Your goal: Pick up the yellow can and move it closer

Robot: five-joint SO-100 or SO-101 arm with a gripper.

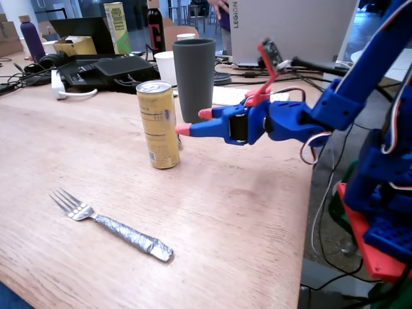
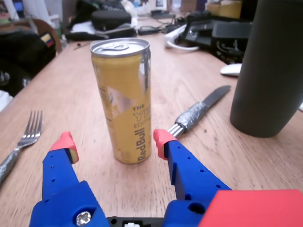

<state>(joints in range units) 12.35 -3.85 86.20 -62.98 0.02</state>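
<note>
The can [image 1: 158, 125] stands upright on the table [image 1: 244, 219], just in front of the grey tumbler [image 1: 194, 78] in the fixed view. The gripper [image 2: 113, 141] is level with the can's lower half, its fingers [image 2: 62, 142] spread wider than the can and holding nothing; the red tips sit just short of its sides. That spread looks meant to let the jaws slide round the can without knocking it. A knife [image 2: 199, 109] lies beyond the can, beside the tumbler, and a fork [image 1: 111, 224] lies nearer the table's front edge, well clear of the can.
</note>
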